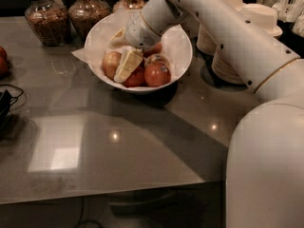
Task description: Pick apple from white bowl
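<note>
White and glossy, the white bowl (184, 63) sits toward the back of the grey counter (118, 146), lined with crinkled paper (178, 39) that pokes over its left rim. The gripper (120, 56) reaches down into the bowl from the upper right on the end of the white arm (228, 37). Its cream fingers (128, 65) stand apart, one lying across the fruit and the other up near the back wall. The apple (110, 63), dull yellow-gold, rests at the left side of the bowl, just beside the lower finger and not clamped. A red apple with a sticker (157, 73) lies on the finger's right, another red apple (137, 79) beneath its tip. Behind the bowl stand three glass jars (47, 18); stacked beige bowls (237, 32) rise to the right, and a black cable (9, 101) lies at the counter's left edge
</note>
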`<act>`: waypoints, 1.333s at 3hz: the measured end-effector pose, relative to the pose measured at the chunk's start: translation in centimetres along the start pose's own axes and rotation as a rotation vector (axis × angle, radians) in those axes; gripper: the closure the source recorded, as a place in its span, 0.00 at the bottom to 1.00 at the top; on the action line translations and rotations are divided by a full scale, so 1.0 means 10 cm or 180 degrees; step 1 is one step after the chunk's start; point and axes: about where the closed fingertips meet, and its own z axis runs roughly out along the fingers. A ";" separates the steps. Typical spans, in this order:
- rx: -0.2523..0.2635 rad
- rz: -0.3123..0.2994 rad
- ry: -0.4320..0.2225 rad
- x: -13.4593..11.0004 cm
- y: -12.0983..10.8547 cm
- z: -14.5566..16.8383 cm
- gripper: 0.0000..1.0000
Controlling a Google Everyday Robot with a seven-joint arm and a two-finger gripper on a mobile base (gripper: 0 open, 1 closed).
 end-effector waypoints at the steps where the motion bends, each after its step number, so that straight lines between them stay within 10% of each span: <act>1: -0.0007 0.0010 -0.0003 0.01 0.00 0.02 0.45; 4: 0.0004 0.0096 -0.0003 0.07 0.00 0.06 1.00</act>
